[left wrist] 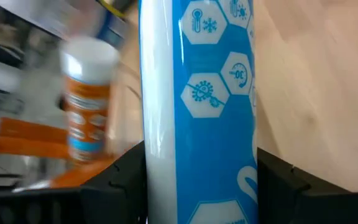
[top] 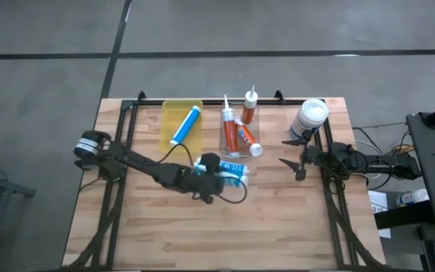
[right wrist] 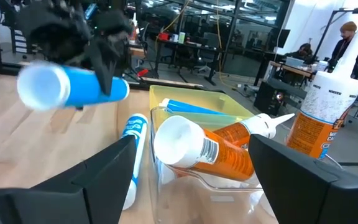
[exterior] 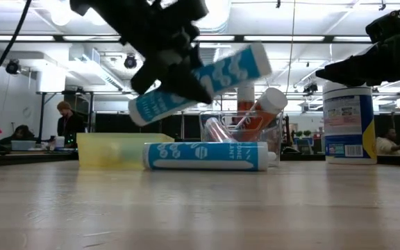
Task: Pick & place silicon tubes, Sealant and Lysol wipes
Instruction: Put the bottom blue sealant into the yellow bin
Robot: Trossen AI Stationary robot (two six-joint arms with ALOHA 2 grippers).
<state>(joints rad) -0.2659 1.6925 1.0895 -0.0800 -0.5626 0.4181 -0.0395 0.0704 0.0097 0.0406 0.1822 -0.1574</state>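
Left gripper (exterior: 186, 66) clamping a blue tube (exterior: 200, 82), holding it tilted above another blue tube (exterior: 205, 156) lying on the table (exterior: 200, 208). Right gripper (top: 289, 151) gaping empty just beside the wipes canister (top: 309, 121), standing upright at the table's far right corner.

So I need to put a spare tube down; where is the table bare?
The near table in front of both arms is bare, as is the strip left of the yellow bin. It is crowded between that bin, the clear bin and the Lysol wipes.
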